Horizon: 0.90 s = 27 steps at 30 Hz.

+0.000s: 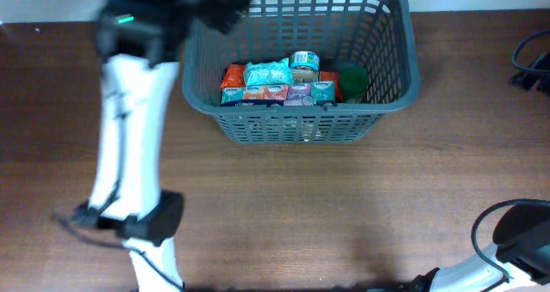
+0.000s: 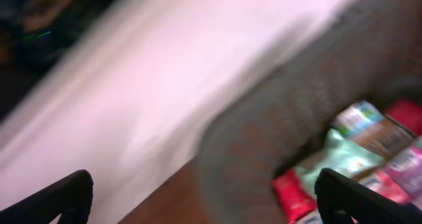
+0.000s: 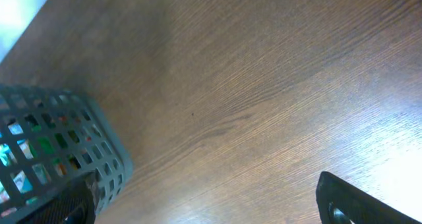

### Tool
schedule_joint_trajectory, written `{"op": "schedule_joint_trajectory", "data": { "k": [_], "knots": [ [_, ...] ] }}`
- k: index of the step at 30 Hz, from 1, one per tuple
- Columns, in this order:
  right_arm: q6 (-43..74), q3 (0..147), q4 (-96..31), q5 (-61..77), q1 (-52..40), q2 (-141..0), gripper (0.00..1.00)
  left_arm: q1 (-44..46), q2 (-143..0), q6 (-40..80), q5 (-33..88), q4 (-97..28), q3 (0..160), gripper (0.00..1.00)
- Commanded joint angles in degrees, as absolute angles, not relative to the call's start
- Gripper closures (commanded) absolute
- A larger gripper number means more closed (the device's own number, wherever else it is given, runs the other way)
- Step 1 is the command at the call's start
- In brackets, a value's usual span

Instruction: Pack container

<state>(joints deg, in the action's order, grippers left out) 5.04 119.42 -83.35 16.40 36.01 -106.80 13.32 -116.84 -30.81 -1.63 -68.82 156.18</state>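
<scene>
Left claw (image 2: pixel 208 203) spread wide, empty, blurred above the container (image 1: pixel 292 129) left rim, probably between items. Container sits at the table (image 1: pixel 344 206) far edge with snack packets (image 1: pixel 275 84) inside. Right claw (image 3: pixel 211 207) also wide, empty, high over bare wood and out of the way.

A brown wood-grain tabletop (image 1: pixel 344 206) fills the overhead view. Black cables (image 1: pixel 533 69) lie at its 3 o'clock edge. Toward 12 o'clock, colourful snack packets (image 1: pixel 275 88) crowd together, a tin (image 1: pixel 304 62) at their 1 o'clock.
</scene>
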Motion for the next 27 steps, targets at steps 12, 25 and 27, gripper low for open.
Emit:
{"op": "schedule_joint_trajectory", "data": {
  "k": [12, 25, 27],
  "knots": [
    [-4.71, 135.85, -89.21, 10.2, 20.78, -94.65, 0.01, -17.56, -113.01, -7.27, -3.88, -70.28, 149.93, 0.01],
    [-4.08, 139.13, -89.17, 9.87, 17.63, -80.84, 0.01, -20.69, -113.03, -7.31, -3.9, -71.68, 139.11, 0.01],
    [-4.03, 139.13, -89.23, 9.89, 17.63, -80.53, 0.01, -20.69, -113.03, -7.31, -3.9, -72.16, 138.93, 0.01]
  ]
}}
